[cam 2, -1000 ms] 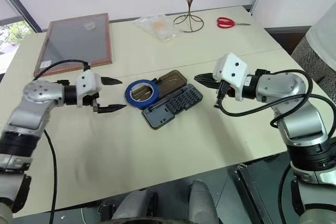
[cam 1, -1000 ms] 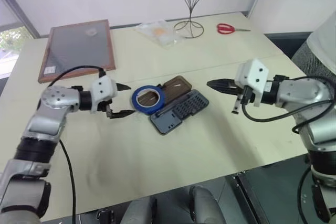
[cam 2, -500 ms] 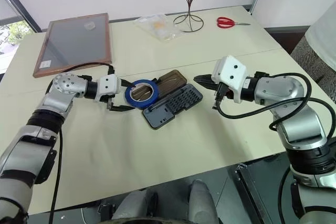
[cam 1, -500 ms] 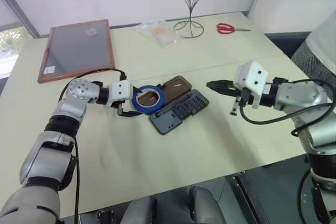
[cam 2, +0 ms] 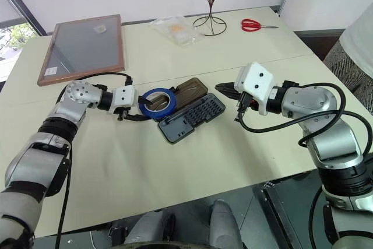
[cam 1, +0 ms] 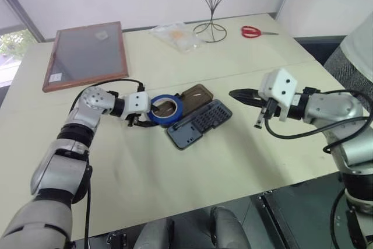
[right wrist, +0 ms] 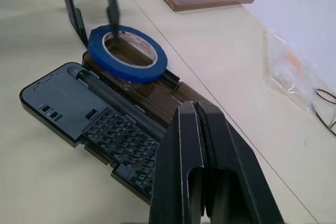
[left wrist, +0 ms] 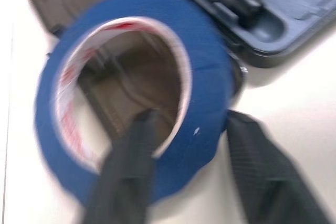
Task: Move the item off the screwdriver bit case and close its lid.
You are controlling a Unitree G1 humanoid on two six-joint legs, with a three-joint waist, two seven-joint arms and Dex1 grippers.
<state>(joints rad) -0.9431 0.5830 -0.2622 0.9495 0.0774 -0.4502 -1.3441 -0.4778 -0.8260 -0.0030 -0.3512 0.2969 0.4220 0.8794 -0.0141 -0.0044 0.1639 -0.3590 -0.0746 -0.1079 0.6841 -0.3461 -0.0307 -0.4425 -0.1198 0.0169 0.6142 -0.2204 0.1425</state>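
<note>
Your left gripper (left wrist: 186, 145) has the wall of the blue tape ring (cam 1: 165, 109) between its narrowed fingers, one inside the hole, while the ring lies on the open smoky-brown lid (cam 1: 195, 93). Squeeze firmly, then lift the ring straight up before carrying it aside. Your right gripper (right wrist: 202, 129) waits pressed shut above the screwdriver bit case (cam 1: 200, 123).

The flat blue ring of tape (left wrist: 131, 93) looks smeary in the left wrist view, and its lower edge is hidden behind two black fingers (left wrist: 126, 177). The see-through brown plastic lid (right wrist: 157, 95) is partly covered by the ring, but its far corner can be seen. The dark grey plastic bit case (right wrist: 89, 124) has rows of tiny bits too small to tell apart. Its near corner is hidden behind the right gripper (right wrist: 202, 166). The clear plastic bag (cam 1: 175, 35) holds something orange, too small to name.
</note>
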